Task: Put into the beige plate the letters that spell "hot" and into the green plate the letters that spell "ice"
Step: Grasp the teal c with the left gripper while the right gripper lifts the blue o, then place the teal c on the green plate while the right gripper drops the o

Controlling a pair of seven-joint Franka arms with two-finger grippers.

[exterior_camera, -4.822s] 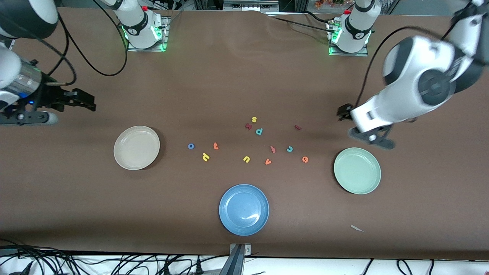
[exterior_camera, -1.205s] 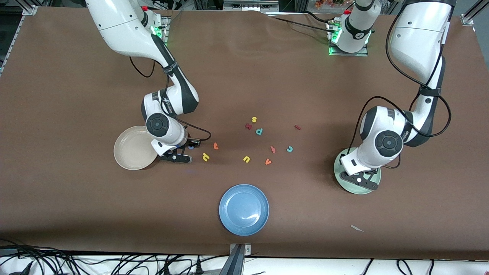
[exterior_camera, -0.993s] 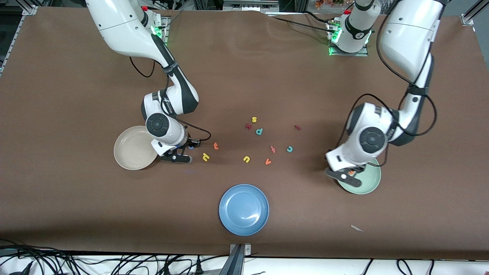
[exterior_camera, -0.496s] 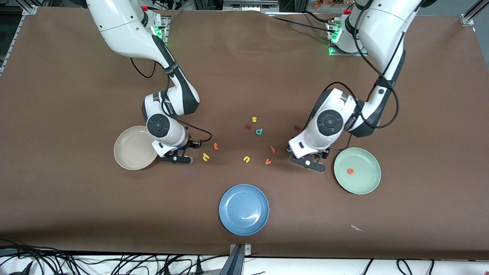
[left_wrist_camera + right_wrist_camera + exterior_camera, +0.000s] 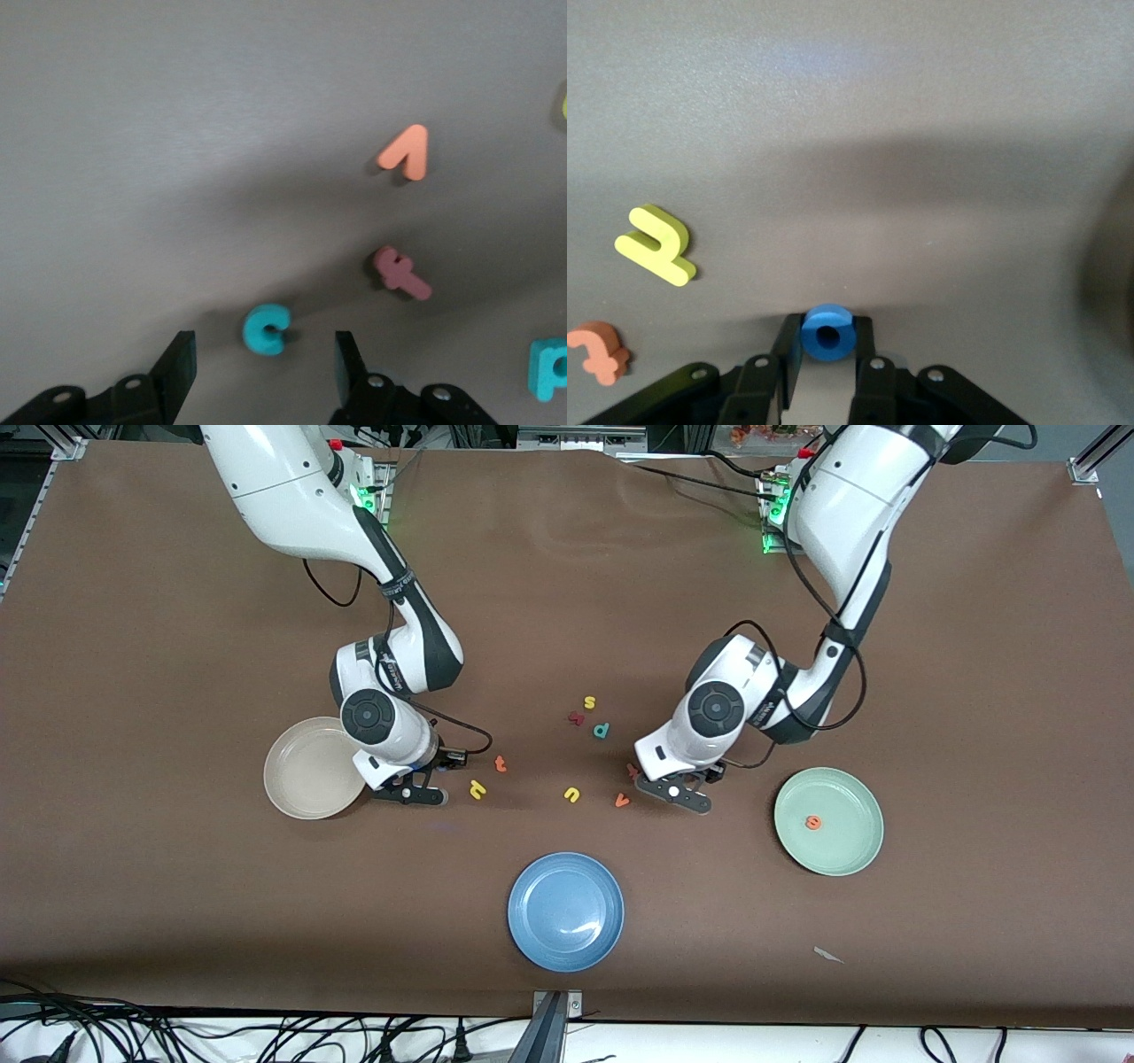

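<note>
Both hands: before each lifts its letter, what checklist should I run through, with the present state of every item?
1. Right hand fingers clamp blue o: ok.
2. Left hand open, teal c between its fingers: ok.
3. Left hand closed on the c: not ok.
4. Orange e in green plate: ok.
5. Beige plate beside the right hand, no letter seen in it: ok.
6. Dark red i visible: cannot tell.
</note>
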